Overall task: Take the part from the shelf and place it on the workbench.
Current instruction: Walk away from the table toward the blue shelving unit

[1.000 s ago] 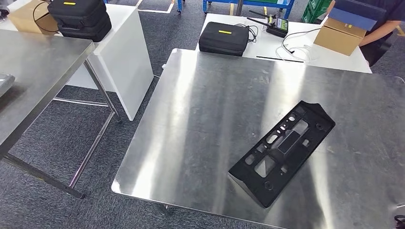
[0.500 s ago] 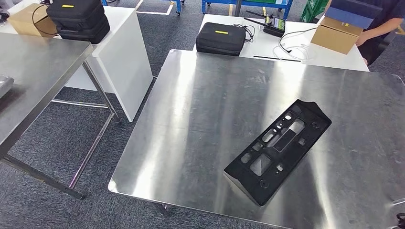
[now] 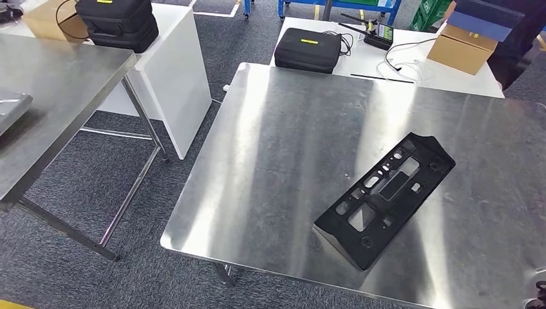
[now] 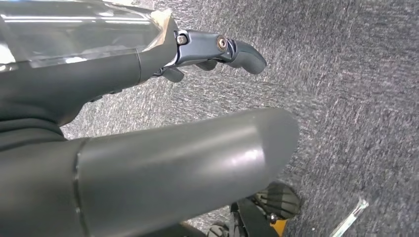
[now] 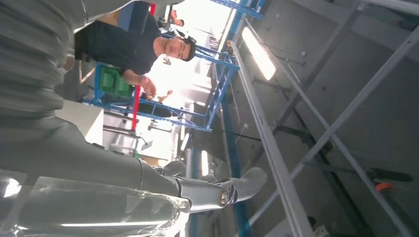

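Head view: long black plastic panel part with rectangular cutouts (image 3: 385,199) lies flat on the brushed steel desk (image 3: 283,161), set diagonally, one end close to the desk's near edge, the other angled toward the far right. Nothing touches it.

Left robot hand (image 4: 217,49), seen in the left wrist view, is over grey carpet (image 4: 356,98); fingers extended, nothing between them, so released. Right robot hand (image 5: 217,190), in the right wrist view, points up toward ceiling beams and a strip light (image 5: 258,53); fingers apart, nothing held, also released.

Around the desk:
- second steel desk (image 3: 58,96) at left, well apart, grey carpet between
- white cabinet (image 3: 174,77) behind it with a black zip case with yellow tag (image 3: 119,22) and a brown cardboard box (image 3: 55,19) on top
- white desk (image 3: 386,58) touching or just behind the steel desk's far edge, carrying another black zip case (image 3: 308,50), white cables (image 3: 402,61), a small black device with antennas (image 3: 376,32) and a cardboard box with a blue top (image 3: 467,42)
- person in dark clothing (image 3: 521,38) at the far right corner, next to that box
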`<state>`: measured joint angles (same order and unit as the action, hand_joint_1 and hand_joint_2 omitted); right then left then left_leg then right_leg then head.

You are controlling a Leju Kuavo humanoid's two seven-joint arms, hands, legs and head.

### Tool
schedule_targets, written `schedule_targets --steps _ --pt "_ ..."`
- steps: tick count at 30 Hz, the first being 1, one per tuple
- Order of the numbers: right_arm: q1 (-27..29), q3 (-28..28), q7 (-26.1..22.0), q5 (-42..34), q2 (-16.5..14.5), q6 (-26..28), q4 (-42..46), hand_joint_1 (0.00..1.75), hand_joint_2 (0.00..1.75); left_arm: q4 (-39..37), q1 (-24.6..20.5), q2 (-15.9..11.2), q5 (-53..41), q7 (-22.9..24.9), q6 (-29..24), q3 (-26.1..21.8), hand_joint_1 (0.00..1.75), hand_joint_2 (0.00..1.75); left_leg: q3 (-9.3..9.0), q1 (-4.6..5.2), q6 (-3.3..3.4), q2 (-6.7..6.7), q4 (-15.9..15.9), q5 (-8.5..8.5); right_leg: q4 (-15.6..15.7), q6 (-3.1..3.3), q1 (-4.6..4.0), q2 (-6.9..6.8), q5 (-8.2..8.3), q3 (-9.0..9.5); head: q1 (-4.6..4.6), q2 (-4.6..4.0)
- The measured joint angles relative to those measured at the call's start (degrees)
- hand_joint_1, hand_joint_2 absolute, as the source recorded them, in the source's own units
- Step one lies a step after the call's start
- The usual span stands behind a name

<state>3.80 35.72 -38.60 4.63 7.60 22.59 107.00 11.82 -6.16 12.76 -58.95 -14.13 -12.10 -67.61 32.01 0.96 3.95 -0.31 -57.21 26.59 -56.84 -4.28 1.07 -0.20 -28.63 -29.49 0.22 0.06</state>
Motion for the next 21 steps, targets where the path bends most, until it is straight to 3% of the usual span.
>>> schedule_targets --steps 2,4,6,8,9,10,11,13,15,16,19,21 --pt "-0.10 -0.04 0.00 -0.15 0.07 0.01 -0.15 0.00 1.75 0.00 0.02 0.02 0.00 0.02 0.05 -0.02 0.00 0.00 0.25 0.14 -0.57 -0.03 -0.10 -0.24 0.69 0.77 -0.27 0.02 0.47 0.25 -0.05 0.01" --pt "-0.19 -0.07 0.00 -0.16 0.09 0.01 -0.23 0.00 1.75 0.00 0.04 -0.02 0.00 0.03 0.08 -0.05 0.00 0.00 0.64 0.03 -1.15 -0.04 -0.66 0.19 0.74 1.53 0.15 -0.02 0.93 0.04 -0.07 0.00" --pt "-0.33 -0.10 0.00 -0.15 0.10 0.01 -0.25 0.00 1.75 0.00 0.03 -0.04 0.00 0.03 0.08 -0.08 0.00 0.00 2.38 -0.20 -1.83 -0.02 -4.60 3.21 0.89 2.29 0.60 -0.13 1.40 -0.36 -0.13 -0.01" --pt "-0.37 -0.11 0.00 -0.16 0.08 0.01 -0.26 0.00 1.75 0.00 0.05 -0.05 0.00 0.03 0.11 -0.09 0.00 0.00 5.60 -0.51 -2.47 0.03 -12.25 7.55 0.81 2.67 0.53 -0.25 1.77 -1.01 -0.20 -0.01" --pt "-0.35 -0.11 0.00 -0.17 0.07 0.01 -0.27 0.00 1.75 0.00 0.07 -0.07 0.00 0.04 0.16 -0.10 0.00 0.00 6.83 -0.67 -2.68 0.04 -15.45 8.86 0.76 2.69 0.51 -0.29 1.95 -1.35 -0.21 0.00" --pt "-0.31 -0.12 0.00 -0.19 0.05 0.01 -0.27 0.00 1.75 0.00 0.10 -0.09 0.02 0.05 0.25 -0.11 0.00 0.00 7.07 -0.81 -2.77 0.06 -16.66 9.02 0.69 2.67 0.49 -0.32 2.13 -1.62 -0.21 0.01" --pt "-0.26 -0.13 0.00 -0.23 0.04 -0.01 -0.27 0.00 1.75 0.00 0.12 -0.12 0.03 0.06 0.34 -0.12 0.00 0.00 6.15 -0.93 -2.77 0.08 -15.61 8.14 0.63 2.60 0.48 -0.33 2.28 -1.83 -0.21 0.01" --pt "-0.18 -0.15 -0.01 -0.39 0.05 -0.07 -0.27 0.00 1.75 0.00 0.08 -0.21 0.13 0.08 0.48 -0.13 0.00 0.00 1.42 -1.08 -2.48 0.12 -7.89 4.80 0.56 2.34 0.50 -0.33 2.55 -1.98 -0.22 0.00" --pt "-0.14 -0.16 -0.01 -0.62 0.20 -0.16 -0.32 0.00 1.75 0.00 -0.02 -0.28 0.26 0.10 0.50 -0.15 0.00 0.00 -2.29 -0.93 -2.08 0.14 -1.23 2.90 0.48 1.89 0.19 -0.33 2.83 -2.13 -0.17 0.01" --pt "-0.14 -0.20 -0.01 -0.74 0.33 -0.23 -0.37 0.00 1.75 0.00 -0.07 -0.31 0.32 0.12 0.50 -0.16 0.00 0.00 -2.86 -0.75 -1.84 0.12 0.08 2.69 0.46 1.59 0.09 -0.35 3.02 -2.25 -0.15 0.00" --pt "-0.10 -0.43 0.00 -0.99 0.74 -0.37 -0.55 0.00 1.75 0.00 -0.06 -0.35 0.40 0.17 0.50 -0.22 0.00 0.00 -2.31 -0.46 -0.65 0.19 0.61 1.75 0.31 0.55 0.10 -0.36 3.32 -2.87 -0.15 -0.01" --pt "-0.07 -0.56 0.00 -1.05 1.03 -0.37 -0.69 0.00 1.75 0.00 -0.11 -0.37 0.44 0.19 0.49 -0.26 0.00 0.00 -1.73 -0.61 0.29 0.35 1.08 0.76 -2.97 0.63 0.09 -0.26 1.06 -4.60 0.05 0.00"
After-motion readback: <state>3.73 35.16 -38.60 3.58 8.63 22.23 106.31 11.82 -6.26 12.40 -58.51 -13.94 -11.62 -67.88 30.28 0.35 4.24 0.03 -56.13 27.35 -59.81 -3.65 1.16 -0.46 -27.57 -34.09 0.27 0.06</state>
